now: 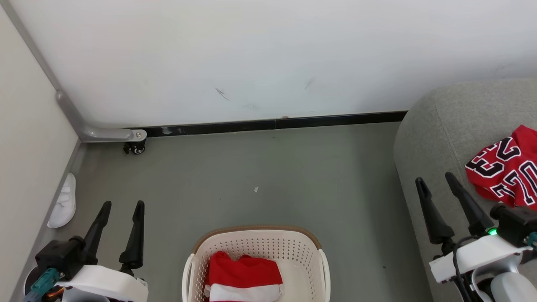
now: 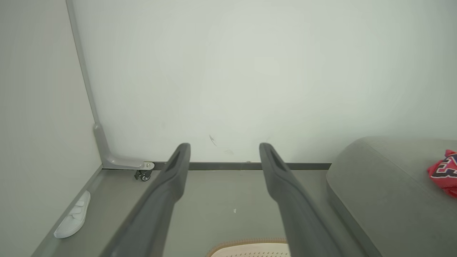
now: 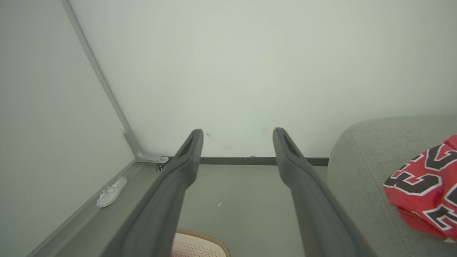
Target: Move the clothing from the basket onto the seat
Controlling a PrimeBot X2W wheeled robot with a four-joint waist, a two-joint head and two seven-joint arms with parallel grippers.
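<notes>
Seemingly half done: jersey (image 1: 505,167) lies on the seat (image 1: 440,134), shorts (image 1: 243,274), perhaps folded, wait in the basket (image 1: 256,229); left claw (image 1: 123,203) and right claw (image 1: 434,177) stand open to fetch them.

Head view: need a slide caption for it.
Red shorts in the basket, jersey on the seat; left tool and right tool open, empty.
</notes>
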